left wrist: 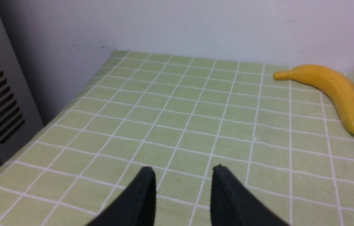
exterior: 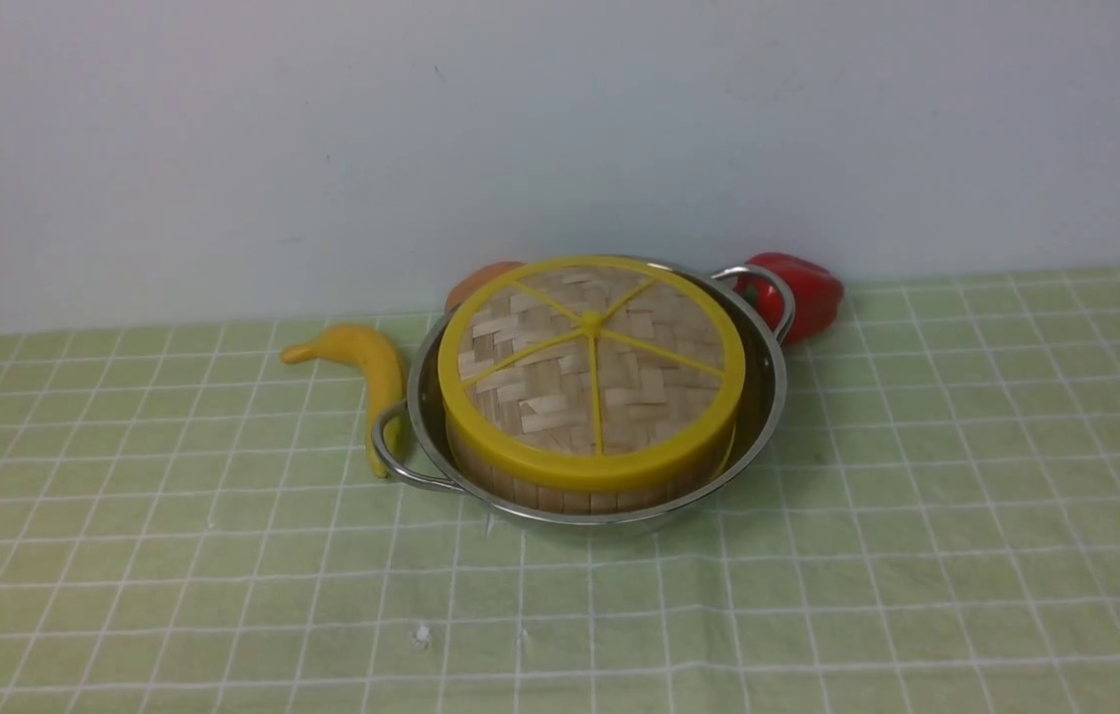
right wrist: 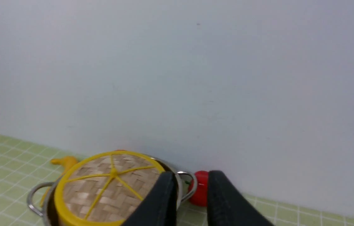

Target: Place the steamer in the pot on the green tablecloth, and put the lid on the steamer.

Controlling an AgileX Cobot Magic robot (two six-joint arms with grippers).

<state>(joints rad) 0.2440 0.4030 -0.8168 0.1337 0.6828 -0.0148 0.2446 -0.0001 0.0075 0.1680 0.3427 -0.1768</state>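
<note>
The lid (exterior: 591, 365) covers the steamer (exterior: 560, 493), so only a strip of the steamer's wooden wall shows at lower centre and its contents cannot be seen. An orange object (exterior: 482, 282) peeks out behind the pot (exterior: 768, 397); what it is cannot be told. The pot's handle crosses the red pepper (exterior: 808, 293). In the left wrist view, the same orange thing is cut by the right edge. In the right wrist view, the lower edge cuts off the pot.

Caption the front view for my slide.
Lidded steamer sits in the pot on the green tablecloth, banana alongside.
</note>
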